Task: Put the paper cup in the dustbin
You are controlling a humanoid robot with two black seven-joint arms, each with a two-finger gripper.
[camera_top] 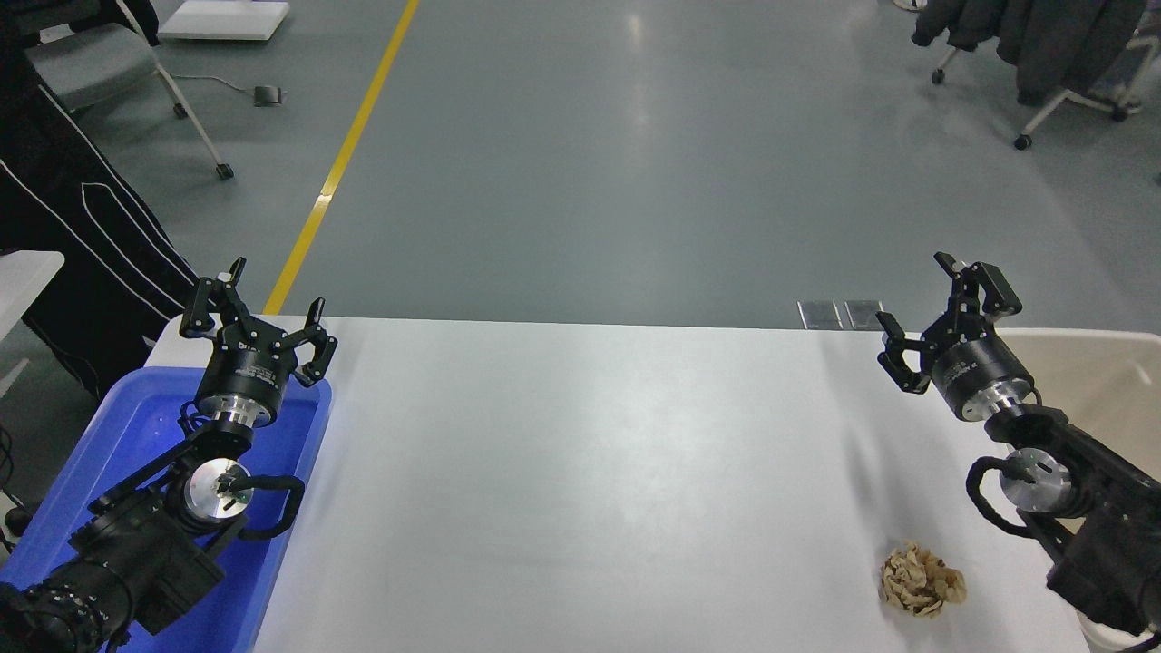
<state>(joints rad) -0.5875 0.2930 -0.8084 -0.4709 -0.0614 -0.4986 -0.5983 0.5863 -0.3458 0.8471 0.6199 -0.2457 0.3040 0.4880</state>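
The paper cup is out of view. The beige dustbin [1102, 363] stands off the table's right edge, mostly hidden behind my right arm. My right gripper [934, 313] is open and empty, raised above the table's far right corner, just left of the dustbin. My left gripper [254, 317] is open and empty, parked at the lower left above the far end of the blue tub.
A crumpled brown paper ball [921, 580] lies on the white table [590, 472] near the front right. A bright blue plastic tub [136, 435] stands at the table's left edge. A dark cloth hangs at the far left. Wheeled chairs stand beyond the table.
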